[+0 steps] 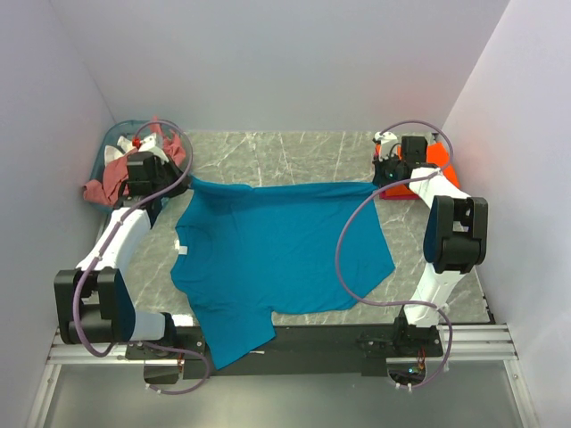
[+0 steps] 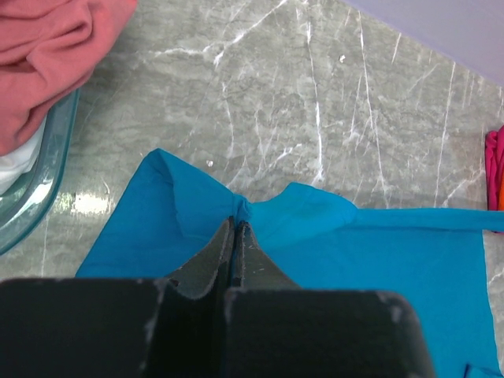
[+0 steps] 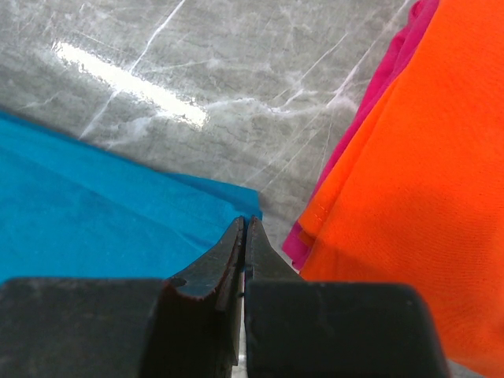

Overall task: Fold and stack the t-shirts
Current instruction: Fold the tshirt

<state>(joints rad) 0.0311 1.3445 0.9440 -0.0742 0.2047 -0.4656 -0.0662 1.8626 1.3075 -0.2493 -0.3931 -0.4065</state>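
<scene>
The teal-blue t-shirt lies spread on the marble table, its white neck tag at the left and one sleeve hanging over the near edge. Its far edge runs taut between my two grippers. My left gripper is shut on a bunched fold of that edge. My right gripper is shut at the shirt's far right corner. The folded orange t-shirt lies just right of the right gripper, close in the right wrist view. The salmon-pink t-shirt is bundled in the basket.
The teal plastic basket stands at the far left corner, its rim close to the left gripper. A magenta cloth lies under the orange shirt. White walls close in the table on three sides.
</scene>
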